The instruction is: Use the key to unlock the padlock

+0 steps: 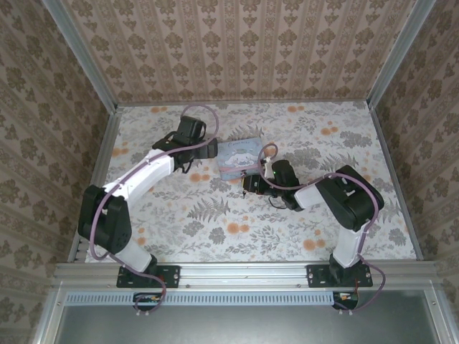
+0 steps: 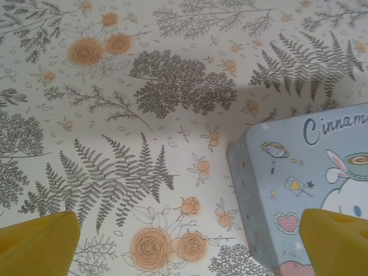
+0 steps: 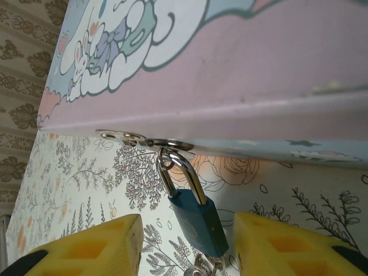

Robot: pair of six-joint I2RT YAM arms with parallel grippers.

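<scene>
Overhead, from the left: left gripper (image 1: 206,148) at centre-left of the frame, just beside the left end of the tin (image 1: 240,158); then, just below the tin's lower edge, right gripper (image 1: 251,183), all over the flowered table (image 1: 215,229). From the left wrist, yellow fingers (image 2: 37,244) in the two bottom corners, spread wide with nothing gripped, one corner of the tin at lower right, partly behind the right-hand finger. From the right wrist, tin across the top of the frame, with a metal hasp (image 3: 144,140) at its lower edge, left of centre. Below that, at bottom centre, the padlock (image 3: 198,221): silvery shackle (image 3: 184,172) looped through the hasp ring, blue body aslant toward the lower right. On either side of it, yellow fingers again, parted and clasping nothing (right-hand one just beside the body; touching or not, cannot tell). At the lock's lower end, cut by the bottom edge, a silvery bit (image 3: 202,268), too cropped to make out.
</scene>
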